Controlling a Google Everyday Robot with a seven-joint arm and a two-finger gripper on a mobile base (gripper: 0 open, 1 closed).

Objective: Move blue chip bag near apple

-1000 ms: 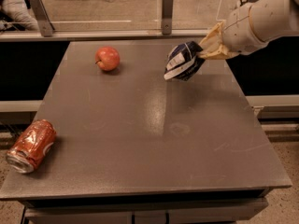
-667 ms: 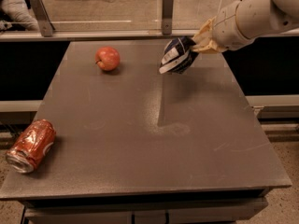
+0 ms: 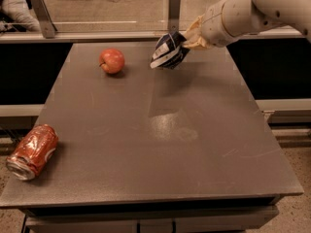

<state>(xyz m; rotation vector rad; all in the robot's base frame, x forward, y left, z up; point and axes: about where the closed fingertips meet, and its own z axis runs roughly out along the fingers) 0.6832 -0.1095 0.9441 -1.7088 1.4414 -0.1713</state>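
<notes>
Lying on its side at the lower left of the frame, a crushed red soda can [image 3: 32, 151] rests near the front left corner of the grey table [image 3: 160, 144], its silvery end turned toward the lower left. Well apart from it, in the upper left part of the tabletop, the apple [image 3: 112, 60] sits upright, red with a paler blush, its stem dimple on top. To the right of the apple, near it but not touching, the blue chip bag [image 3: 167, 50] hangs tilted over the far part of the table, dark navy with white patches, a shadow beneath it on the surface. The gripper [image 3: 187, 38] is at the upper middle of the frame, just right of the bag, its tan fingers closed on the bag's right end and holding it. From there the pale arm [image 3: 252, 11] runs up and out through the upper right corner of the frame
</notes>
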